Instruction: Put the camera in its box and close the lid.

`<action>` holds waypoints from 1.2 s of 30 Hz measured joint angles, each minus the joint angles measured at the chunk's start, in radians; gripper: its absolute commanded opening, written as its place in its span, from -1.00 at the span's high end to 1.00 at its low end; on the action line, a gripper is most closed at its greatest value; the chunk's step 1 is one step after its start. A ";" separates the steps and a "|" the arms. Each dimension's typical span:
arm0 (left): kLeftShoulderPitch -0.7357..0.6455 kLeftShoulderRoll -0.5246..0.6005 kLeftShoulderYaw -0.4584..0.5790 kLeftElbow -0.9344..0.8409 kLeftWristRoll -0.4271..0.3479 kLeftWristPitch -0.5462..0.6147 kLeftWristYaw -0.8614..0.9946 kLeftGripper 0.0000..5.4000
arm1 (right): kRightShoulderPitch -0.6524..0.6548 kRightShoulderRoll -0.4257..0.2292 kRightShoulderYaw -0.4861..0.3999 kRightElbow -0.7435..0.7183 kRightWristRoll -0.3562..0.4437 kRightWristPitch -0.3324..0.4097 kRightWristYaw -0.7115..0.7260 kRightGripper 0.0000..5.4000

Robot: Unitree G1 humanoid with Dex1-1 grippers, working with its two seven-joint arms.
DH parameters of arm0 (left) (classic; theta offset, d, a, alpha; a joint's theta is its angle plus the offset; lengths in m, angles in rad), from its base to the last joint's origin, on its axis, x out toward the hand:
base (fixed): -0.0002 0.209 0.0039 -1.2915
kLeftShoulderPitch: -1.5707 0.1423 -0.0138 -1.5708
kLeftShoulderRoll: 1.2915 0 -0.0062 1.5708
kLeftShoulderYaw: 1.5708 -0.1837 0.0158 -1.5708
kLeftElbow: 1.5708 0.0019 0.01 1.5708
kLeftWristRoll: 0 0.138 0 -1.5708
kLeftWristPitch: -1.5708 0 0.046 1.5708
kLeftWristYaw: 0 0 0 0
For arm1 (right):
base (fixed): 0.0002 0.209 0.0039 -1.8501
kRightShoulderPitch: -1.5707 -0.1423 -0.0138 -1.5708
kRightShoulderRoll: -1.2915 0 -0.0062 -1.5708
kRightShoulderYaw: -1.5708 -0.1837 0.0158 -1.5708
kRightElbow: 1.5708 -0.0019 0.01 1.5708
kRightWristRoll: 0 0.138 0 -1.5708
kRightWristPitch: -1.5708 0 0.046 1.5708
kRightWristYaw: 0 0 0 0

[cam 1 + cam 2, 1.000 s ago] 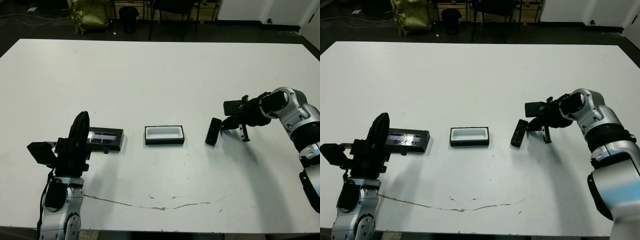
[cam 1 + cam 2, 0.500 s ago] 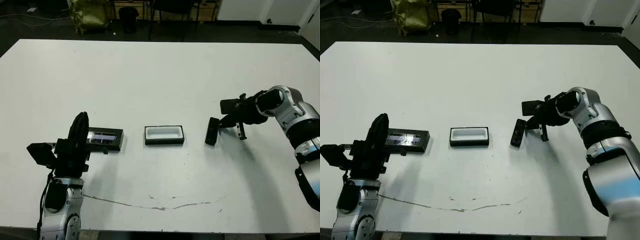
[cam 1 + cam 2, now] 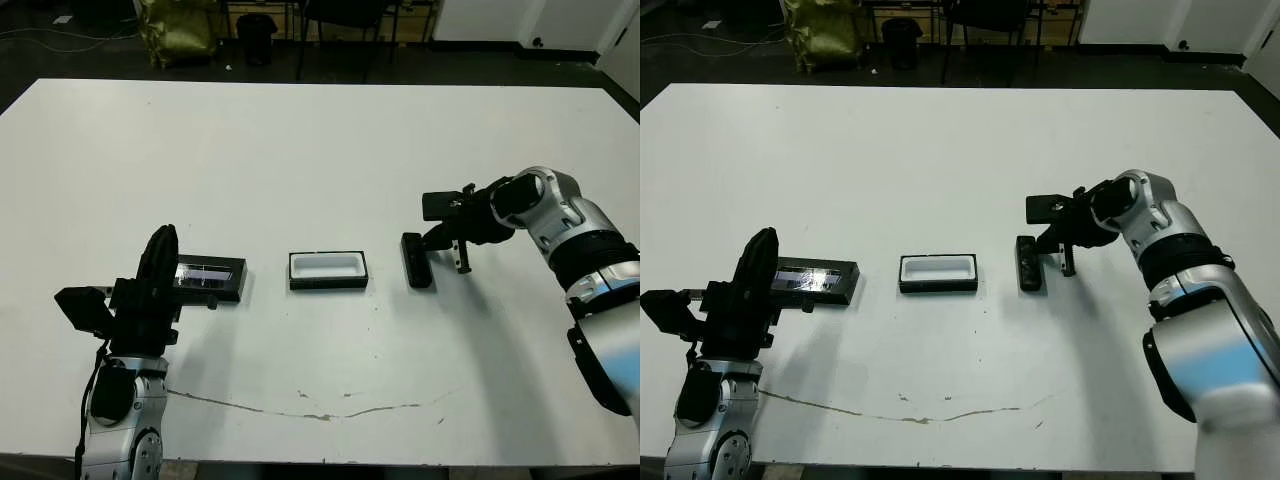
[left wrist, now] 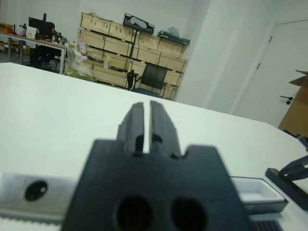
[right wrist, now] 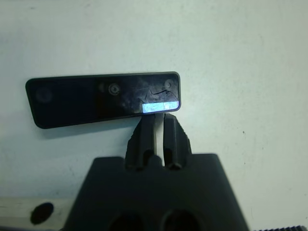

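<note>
While the left fingers (image 4: 144, 126) sit together, the right fingers (image 5: 156, 130), also together, touch the camera (image 5: 103, 98).

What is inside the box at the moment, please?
Nothing shows inside the box: only its white lining. The near wall hides a strip of the floor. The camera lies on the table beside it, and the lid on its other side.
</note>
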 measured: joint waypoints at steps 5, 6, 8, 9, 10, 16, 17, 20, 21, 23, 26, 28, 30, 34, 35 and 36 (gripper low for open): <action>0.000 0.000 0.000 0.014 0.001 -0.019 -0.006 1.00 | -0.004 0.009 -0.004 0.016 0.001 -0.020 -0.001 1.00; 0.000 0.000 0.000 0.015 0.001 -0.019 -0.006 1.00 | -0.007 0.013 -0.004 0.019 0.000 -0.020 -0.001 1.00; 0.000 0.000 -0.001 0.015 0.000 -0.019 -0.006 1.00 | -0.010 0.017 -0.001 0.014 -0.006 -0.020 -0.006 1.00; 0.000 0.000 -0.002 0.015 -0.002 -0.019 -0.006 1.00 | -0.010 0.019 0.000 0.010 -0.010 -0.023 -0.009 1.00; 0.000 -0.001 -0.002 0.015 -0.004 -0.018 -0.006 1.00 | -0.009 0.020 0.001 0.007 -0.011 -0.029 -0.010 1.00; 0.000 -0.001 -0.009 0.015 -0.005 -0.017 -0.007 1.00 | -0.006 0.022 0.002 0.001 -0.013 -0.046 -0.025 1.00; 0.000 -0.001 -0.009 0.015 -0.005 -0.017 -0.007 1.00 | -0.006 0.023 0.003 0.001 -0.013 -0.050 -0.027 1.00; 0.000 -0.001 -0.010 0.015 -0.002 -0.018 -0.008 1.00 | -0.004 0.023 0.004 0.002 -0.013 -0.079 -0.031 1.00; 0.000 -0.001 -0.011 0.015 -0.001 -0.018 -0.009 1.00 | -0.004 0.023 0.003 0.004 -0.013 -0.082 -0.032 1.00; -0.001 0.000 -0.012 0.015 0.001 -0.018 -0.009 1.00 | -0.004 0.023 0.002 0.006 -0.013 -0.081 -0.032 1.00; -0.001 0.000 -0.014 0.015 0.000 -0.018 -0.010 1.00 | -0.004 0.023 0.001 0.006 -0.013 -0.081 -0.033 1.00; -0.003 0.000 -0.014 0.015 0.000 -0.018 -0.010 1.00 | -0.003 0.023 0.003 0.006 -0.013 -0.096 -0.043 1.00; -0.004 0.000 -0.015 0.015 0.002 -0.018 -0.010 1.00 | 0.006 0.023 0.004 -0.003 -0.021 -0.106 -0.089 1.00; -0.005 0.001 -0.015 0.015 0.002 -0.019 -0.010 1.00 | 0.056 0.021 -0.027 -0.035 -0.033 -0.071 -0.285 1.00; -0.005 0.001 -0.015 0.015 0.001 -0.019 -0.010 1.00 | 0.075 0.020 -0.044 -0.041 -0.032 -0.065 -0.346 1.00; -0.005 0.001 -0.015 0.015 0.000 -0.019 -0.010 1.00 | 0.094 0.020 -0.064 -0.049 -0.030 -0.049 -0.402 1.00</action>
